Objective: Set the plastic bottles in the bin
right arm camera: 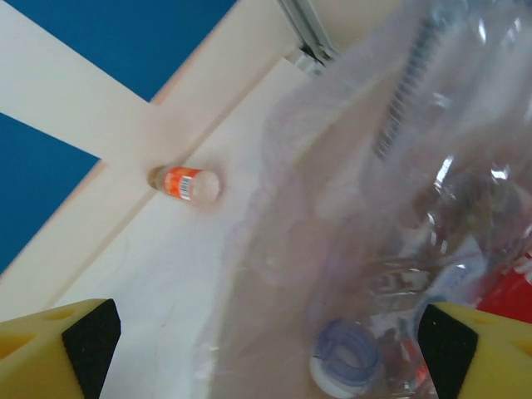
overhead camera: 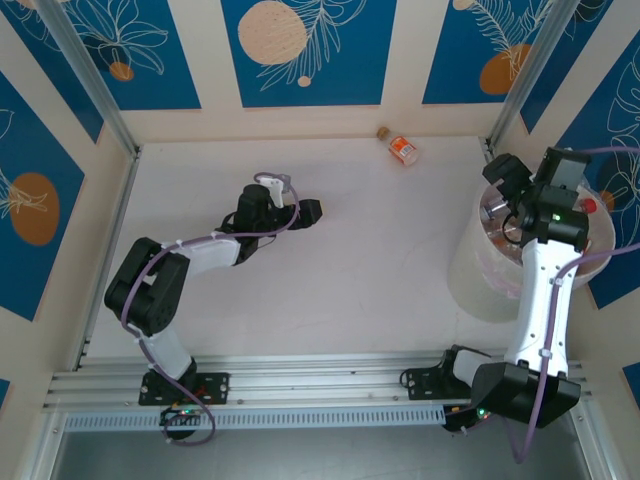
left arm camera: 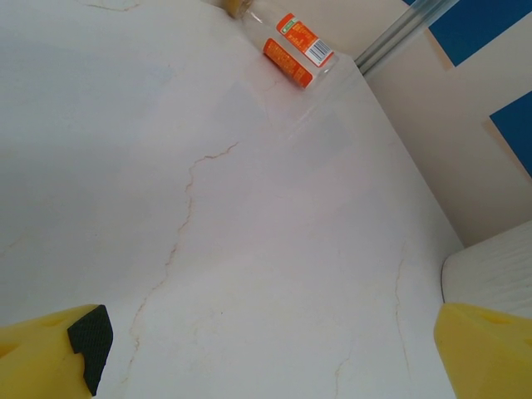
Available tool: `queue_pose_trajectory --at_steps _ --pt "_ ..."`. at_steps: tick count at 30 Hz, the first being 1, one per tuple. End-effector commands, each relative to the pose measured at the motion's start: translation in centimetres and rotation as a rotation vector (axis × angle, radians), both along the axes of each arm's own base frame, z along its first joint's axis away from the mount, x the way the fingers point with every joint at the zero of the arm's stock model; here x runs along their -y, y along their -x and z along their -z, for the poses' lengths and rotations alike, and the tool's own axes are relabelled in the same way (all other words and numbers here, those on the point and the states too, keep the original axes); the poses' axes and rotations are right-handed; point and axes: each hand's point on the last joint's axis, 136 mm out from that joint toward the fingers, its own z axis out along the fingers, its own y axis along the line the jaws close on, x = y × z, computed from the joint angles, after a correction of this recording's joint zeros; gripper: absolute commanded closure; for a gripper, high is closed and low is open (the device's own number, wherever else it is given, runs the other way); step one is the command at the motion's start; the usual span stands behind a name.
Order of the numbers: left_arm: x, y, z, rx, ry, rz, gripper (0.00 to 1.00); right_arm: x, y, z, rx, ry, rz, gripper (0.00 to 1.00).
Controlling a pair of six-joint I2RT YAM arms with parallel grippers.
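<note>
Your right tool [right arm camera: 266, 345] hangs released and empty over the bin [overhead camera: 472, 268]. Just under it, crushed bottles [right arm camera: 453, 249] lie inside. Your left tool [left arm camera: 266, 353] is also wide open, holding nothing, above the bare bench [left arm camera: 249, 208]. Far ahead of it, by the wall [overhead camera: 300, 122], lies the last bottle [left arm camera: 295, 46]. I judge the task nearly done.

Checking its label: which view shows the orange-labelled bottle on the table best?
Left wrist: the bottle is largest, label sharp. Top external shows it whole but tiny; right wrist, small and blurred.
</note>
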Motion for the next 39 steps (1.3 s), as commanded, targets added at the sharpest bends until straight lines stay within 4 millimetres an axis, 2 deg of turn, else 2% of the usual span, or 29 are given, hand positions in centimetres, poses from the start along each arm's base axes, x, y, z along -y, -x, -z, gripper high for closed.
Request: queue_pose_trajectory --at_steps 1,3,6,11,15,18,21,25,28,30,32,34,37,39 --pt "0.1 -0.3 -0.2 0.024 0.006 -0.004 0.0 -1.6 0.8 -5.5 0.116 0.048 -0.08 0.05" --pt "0.2 -0.3 -0.2 0.021 0.01 0.001 0.0 -1.1 0.7 -6.1 0.122 0.085 -0.074 0.05" --pt "0.4 -0.3 0.0 0.015 0.011 0.004 0.0 -0.1 -0.4 -5.2 0.093 0.099 -0.07 0.05" --pt "0.2 -0.4 0.2 0.013 0.008 -0.001 0.0 2.1 -2.7 -0.7 -0.02 0.073 -0.045 0.04" --pt "0.2 -0.4 0.4 0.013 0.004 -0.005 0.0 2.3 -2.6 2.9 -0.102 0.021 -0.041 0.04" --pt "0.2 -0.4 0.4 0.011 0.004 -0.004 0.0 1.3 -1.7 1.9 -0.063 0.008 -0.058 0.05" --pt "0.3 -0.4 0.2 0.016 0.007 0.0 0.0 0.4 -1.0 -1.3 0.007 0.025 -0.083 0.06" --pt "0.3 -0.4 0.3 0.011 0.01 -0.001 0.0 -3.4 -0.9 -5.2 0.107 0.04 -0.234 0.07" --pt "-0.1 -0.4 0.0 0.014 0.01 -0.024 0.0 -8.7 -1.9 -6.9 0.174 0.07 -0.437 0.06" --pt "-0.8 -0.6 0.0 0.012 0.0 -0.061 0.0 -12.5 -2.9 -7.0 0.199 0.117 -0.56 0.05" --pt "-1.5 -0.8 0.1 0.003 -0.024 -0.105 0.0 -16.3 -4.4 -6.3 0.209 0.184 -0.676 0.03" --pt "-2.2 -0.9 0.5 -0.013 -0.045 -0.139 0.0 -18.7 -6.3 -5.0 0.199 0.244 -0.731 0.02" --pt "-2.9 -1.0 0.7 -0.035 -0.044 -0.173 0.0 -20.9 -9.6 -2.1 0.149 0.294 -0.773 0.01" --pt "-3.2 -1.0 0.8 -0.045 -0.037 -0.187 0.0 -22.3 -12.0 0.7 0.094 0.297 -0.808 0.0"
